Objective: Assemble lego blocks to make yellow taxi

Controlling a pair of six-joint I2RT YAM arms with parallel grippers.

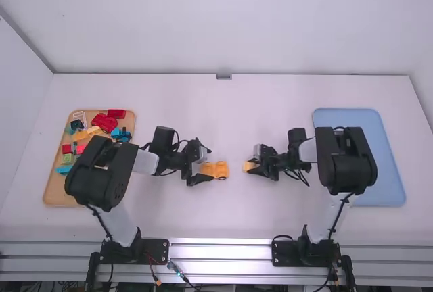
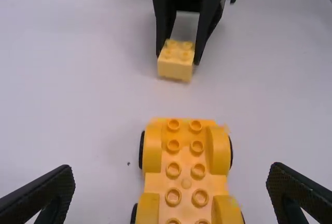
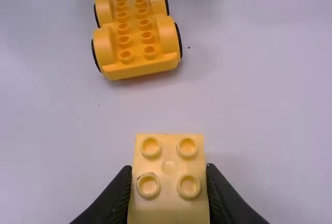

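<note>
A yellow wheeled car base lies studs up near the table's middle; the left wrist view shows the car base between spread fingers. My left gripper is at its left end, and there my left gripper stands open, its fingers apart from the base. To the right, my right gripper is shut on a small yellow block. Seen from its wrist, my right gripper pinches the yellow block by its sides, four-sided top with studs upward. A gap separates block and base.
On the far left, a wooden tray holds several red, teal, yellow and green blocks. A blue tray lies at the right, partly behind the right arm. The car base lies between the two grippers.
</note>
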